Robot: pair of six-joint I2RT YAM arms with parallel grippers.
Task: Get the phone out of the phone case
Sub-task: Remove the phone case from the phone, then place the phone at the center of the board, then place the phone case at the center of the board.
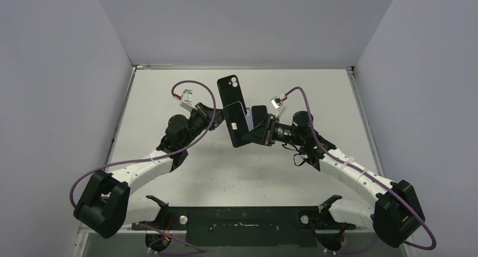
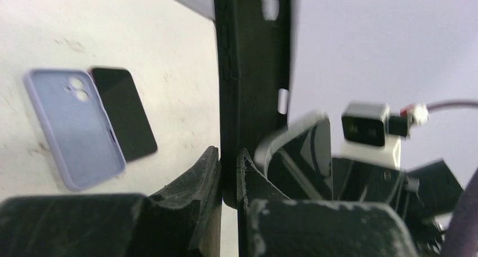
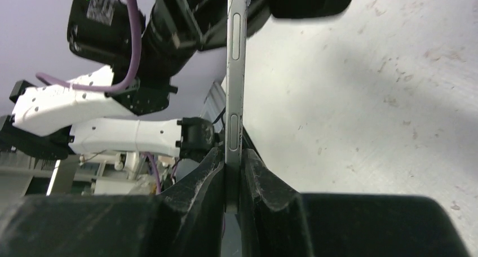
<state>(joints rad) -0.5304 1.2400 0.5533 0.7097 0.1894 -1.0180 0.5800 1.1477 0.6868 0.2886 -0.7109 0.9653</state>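
The left gripper (image 2: 228,158) is clamped tight on the edge of the black case (image 2: 253,71), up in the air. The right gripper (image 3: 234,158) is clamped tight on the thin side of the phone (image 3: 235,71), right beside the case. The whole phone looks like it has popped out of the case. I think the best way is to hold the case steady and move the phone slowly and straight away from the case. Don't twist. Grip hard so nothing drops.
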